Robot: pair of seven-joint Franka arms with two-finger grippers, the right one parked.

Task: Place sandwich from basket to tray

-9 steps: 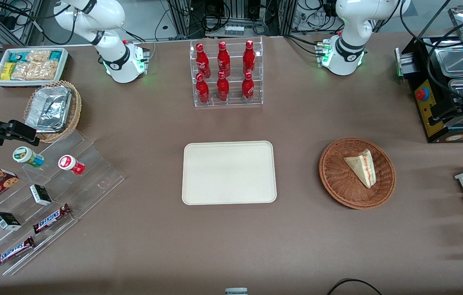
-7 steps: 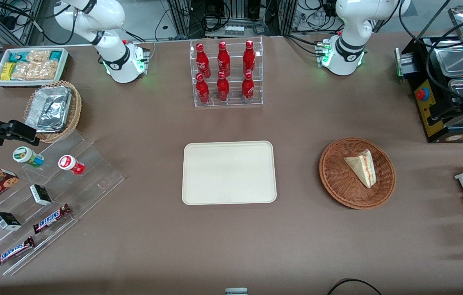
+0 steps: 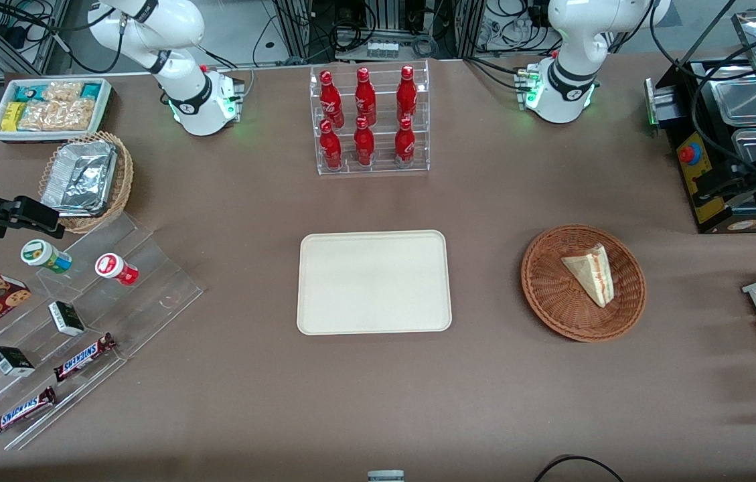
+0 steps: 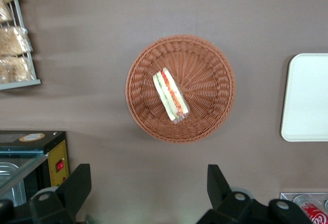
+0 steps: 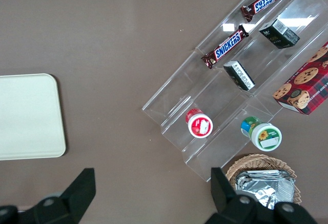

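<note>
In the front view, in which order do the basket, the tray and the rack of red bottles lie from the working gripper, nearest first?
The gripper is open, high at the working arm's end of the table.
1. The basket, holding the sandwich, nearest that end.
2. The tray, mid-table.
3. The rack of red bottles, mid-table, farther from the camera than the tray.

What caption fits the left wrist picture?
Open gripper hovers above the sandwich lying in its basket, tray beside.
</note>
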